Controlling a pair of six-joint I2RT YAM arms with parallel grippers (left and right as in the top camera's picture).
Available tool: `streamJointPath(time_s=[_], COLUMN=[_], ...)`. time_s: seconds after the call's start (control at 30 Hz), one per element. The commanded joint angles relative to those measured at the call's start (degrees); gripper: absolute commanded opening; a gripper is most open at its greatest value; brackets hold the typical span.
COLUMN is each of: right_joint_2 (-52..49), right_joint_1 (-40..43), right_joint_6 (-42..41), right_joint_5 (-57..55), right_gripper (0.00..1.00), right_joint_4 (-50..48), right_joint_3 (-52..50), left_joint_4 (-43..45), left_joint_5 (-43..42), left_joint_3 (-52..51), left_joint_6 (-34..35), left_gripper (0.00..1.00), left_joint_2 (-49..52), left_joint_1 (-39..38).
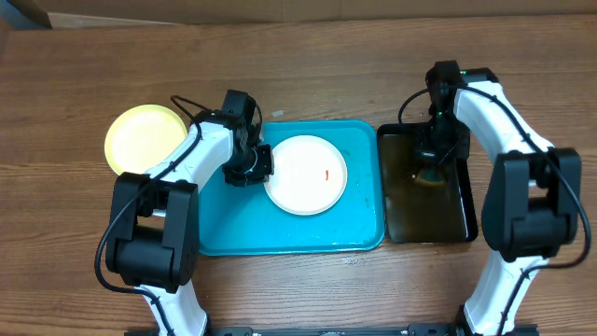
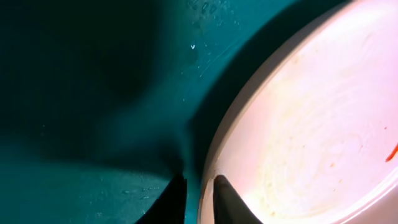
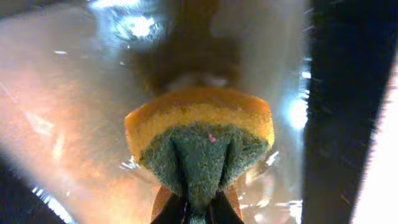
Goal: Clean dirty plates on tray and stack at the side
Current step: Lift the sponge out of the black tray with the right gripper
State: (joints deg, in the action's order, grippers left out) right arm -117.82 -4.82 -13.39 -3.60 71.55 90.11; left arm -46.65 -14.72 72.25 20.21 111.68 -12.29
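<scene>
A white plate with a small red smear lies on the turquoise tray. My left gripper is at the plate's left rim. In the left wrist view its two dark fingers straddle that rim, one on the tray side and one over the white plate, closed narrowly on it. A yellow plate rests on the table left of the tray. My right gripper is over the black tray, shut on a yellow-and-green sponge pinched between its fingers.
The black tray holds brownish water and stands directly right of the turquoise tray. Small wet drops dot the turquoise tray's floor near the plate. Bare wooden table lies behind both trays.
</scene>
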Motion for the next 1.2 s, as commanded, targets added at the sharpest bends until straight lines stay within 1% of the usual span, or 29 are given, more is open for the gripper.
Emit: streamJointPath(time_s=[0.0,0.03,0.07,0.1,0.17,0.3,0.57,0.63,0.7,0.73,0.77,0.8,0.83,0.87,0.9,0.93,0.97,1.0,1.03,1.07,1.1,1.13,1.17], right_joint_2=[8.5,9.4,10.1,10.6,10.8,10.8,10.8,10.8,10.8,10.8,10.8,10.8,10.8,10.8,10.8,10.8,10.8,10.8,10.8,10.8,10.8,10.8,10.8], right_joint_1=[-0.7,-0.7,-0.7,-0.7,-0.7,-0.7,-0.7,-0.9,-1.6,-2.0,-2.0,-2.0,-1.8,-1.8,-1.8,-2.3,-2.5,-2.6,-2.4,-2.2,-2.3,-2.6,-2.6], right_joint_6=[0.3,0.3,0.3,0.3,0.3,0.3,-3.0,-4.0,-0.9,1.2,0.2,-4.0,-8.3,-9.6,-6.2,0.1,1.9,-2.5,-9.3,-11.2,-5.8,0.5,-4.7], right_joint_5=[-1.9,-1.9,-1.9,-1.9,-1.9,-2.1,-3.7,0.9,3.2,1.6,-2.5,-6.1,-7.3,-5.2,-0.8,1.7,-1.1,-5.8,-8.5,-5.9,-0.9,0.6,-5.6], right_gripper=[0.04,0.04,0.04,0.04,0.04,0.04,0.04,0.04,0.04,0.04,0.04,0.04,0.04,0.04,0.04,0.04,0.04,0.04,0.04,0.04,0.04,0.04,0.04], right_joint_4=[0.4,0.9,1.7,2.4,4.5,7.5,6.5,5.2,4.9,5.4,6.1,6.7,6.6,6.0,4.9,4.5,4.9,5.4,5.7,5.0,3.9,3.7,4.5], right_joint_3=[2.1,2.1,2.1,2.1,2.1,1.2,1.0,1.0,1.0,1.0,1.0,1.0,1.0,1.0,1.0,1.0,1.0,1.0,1.0,1.0,1.0,1.0,1.0], left_joint_4=[0.9,1.4,2.0,2.4,2.5,0.8,0.7,0.7,0.8,0.9,0.9,0.9,0.8,0.8,0.8,0.9,0.9,1.0,1.0,0.9,1.0,1.0,1.0], left_joint_5=[0.3,0.3,0.3,0.3,0.3,-0.5,-0.3,-0.3,-0.3,-0.3,-0.3,-0.3,-0.3,-0.3,-0.3,-0.3,-0.3,-0.2,-0.2,-0.2,-0.2,-0.2,-0.2], left_joint_3=[-0.1,-0.1,-0.1,-0.1,-0.1,-0.1,-0.1,-0.1,-0.1,-0.1,-0.1,-0.1,-0.1,-0.1,-0.1,-0.1,-0.1,-0.1,-0.1,-0.1,-0.1,-0.1,-0.1], left_joint_6=[2.3,1.7,1.1,1.0,1.7,6.3,6.0,5.8,5.5,5.5,5.5,5.5,5.5,5.5,5.5,5.3,5.0,5.0,5.0,5.0,5.0,5.1,5.0], left_gripper=[0.24,0.22,0.15,0.04,0.04,0.04,0.06,0.06,0.07,0.07,0.07,0.07,0.07,0.07,0.06,0.07,0.07,0.07,0.07,0.07,0.07,0.07,0.07], left_joint_2=[0.4,0.4,0.4,0.4,0.4,0.4,0.4,0.4,0.4,0.4,0.4,0.4,0.4,0.4,0.4,0.4,0.4,0.4,0.4,0.4,0.4,0.4,0.4], left_joint_1=[0.2,0.3,0.3,0.3,0.3,-0.1,-0.8,-0.8,-0.9,-0.9,-0.9,-0.9,-0.9,-0.9,-0.9,-0.9,-0.9,-0.9,-0.9,-0.9,-0.9,-0.9,-0.9])
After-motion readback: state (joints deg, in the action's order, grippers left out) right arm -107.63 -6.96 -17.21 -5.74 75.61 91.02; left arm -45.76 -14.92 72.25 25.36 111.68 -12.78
